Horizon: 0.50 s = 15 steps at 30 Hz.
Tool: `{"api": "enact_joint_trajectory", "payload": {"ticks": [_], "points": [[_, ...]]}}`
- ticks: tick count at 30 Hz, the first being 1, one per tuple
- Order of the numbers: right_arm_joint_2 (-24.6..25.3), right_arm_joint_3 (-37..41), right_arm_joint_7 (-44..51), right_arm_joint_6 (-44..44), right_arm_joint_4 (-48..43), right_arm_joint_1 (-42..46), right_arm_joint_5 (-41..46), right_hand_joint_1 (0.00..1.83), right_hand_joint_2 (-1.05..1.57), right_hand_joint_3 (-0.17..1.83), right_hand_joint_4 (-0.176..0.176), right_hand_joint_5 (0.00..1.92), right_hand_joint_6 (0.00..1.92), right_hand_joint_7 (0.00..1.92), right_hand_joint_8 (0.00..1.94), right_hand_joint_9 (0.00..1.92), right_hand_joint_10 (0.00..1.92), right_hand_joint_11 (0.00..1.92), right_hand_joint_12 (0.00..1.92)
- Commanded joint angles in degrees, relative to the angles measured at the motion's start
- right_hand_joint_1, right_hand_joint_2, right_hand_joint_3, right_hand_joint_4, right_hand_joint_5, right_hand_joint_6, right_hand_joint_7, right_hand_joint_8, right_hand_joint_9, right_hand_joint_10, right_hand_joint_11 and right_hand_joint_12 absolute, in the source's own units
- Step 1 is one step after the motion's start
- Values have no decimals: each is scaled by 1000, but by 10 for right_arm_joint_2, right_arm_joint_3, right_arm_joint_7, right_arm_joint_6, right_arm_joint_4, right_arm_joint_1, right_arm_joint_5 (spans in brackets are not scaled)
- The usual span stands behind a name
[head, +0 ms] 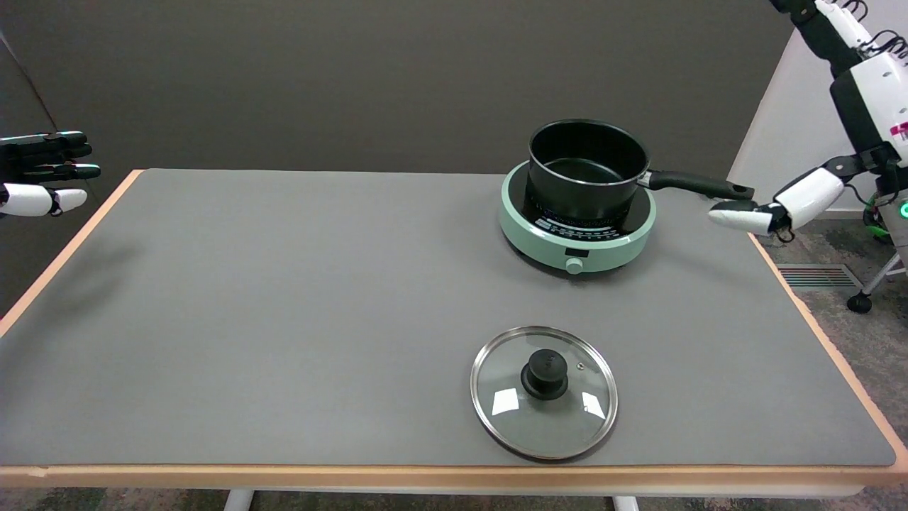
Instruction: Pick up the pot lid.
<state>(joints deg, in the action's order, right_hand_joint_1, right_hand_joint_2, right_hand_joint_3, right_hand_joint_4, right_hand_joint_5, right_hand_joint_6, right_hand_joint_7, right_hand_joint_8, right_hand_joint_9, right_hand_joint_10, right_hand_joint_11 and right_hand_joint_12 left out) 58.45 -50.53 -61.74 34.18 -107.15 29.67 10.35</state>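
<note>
My right hand (770,206) is hovering far right, grip state unclear; round glass pot lid with black knob (544,392) is lying near on the grey mat, no readable writing.

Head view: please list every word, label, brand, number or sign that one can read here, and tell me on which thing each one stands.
No text here can be read.
Round mint-green induction cooker: white printed markings on its black top, too small to read.
Black knob of the round glass pot lid: a faint mark, too blurred to read.
Black saucepan: no marking visible.
Red patch on the white right arm: unreadable.
</note>
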Motion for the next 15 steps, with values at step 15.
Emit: {"api": "enact_joint_trajectory", "payload": {"ticks": [15], "points": [[-14, -36, -170, -6, 7, -36, -227, 1151, -560, 1048, 176, 327, 327, 327, 327, 327, 327, 327, 327]]}}
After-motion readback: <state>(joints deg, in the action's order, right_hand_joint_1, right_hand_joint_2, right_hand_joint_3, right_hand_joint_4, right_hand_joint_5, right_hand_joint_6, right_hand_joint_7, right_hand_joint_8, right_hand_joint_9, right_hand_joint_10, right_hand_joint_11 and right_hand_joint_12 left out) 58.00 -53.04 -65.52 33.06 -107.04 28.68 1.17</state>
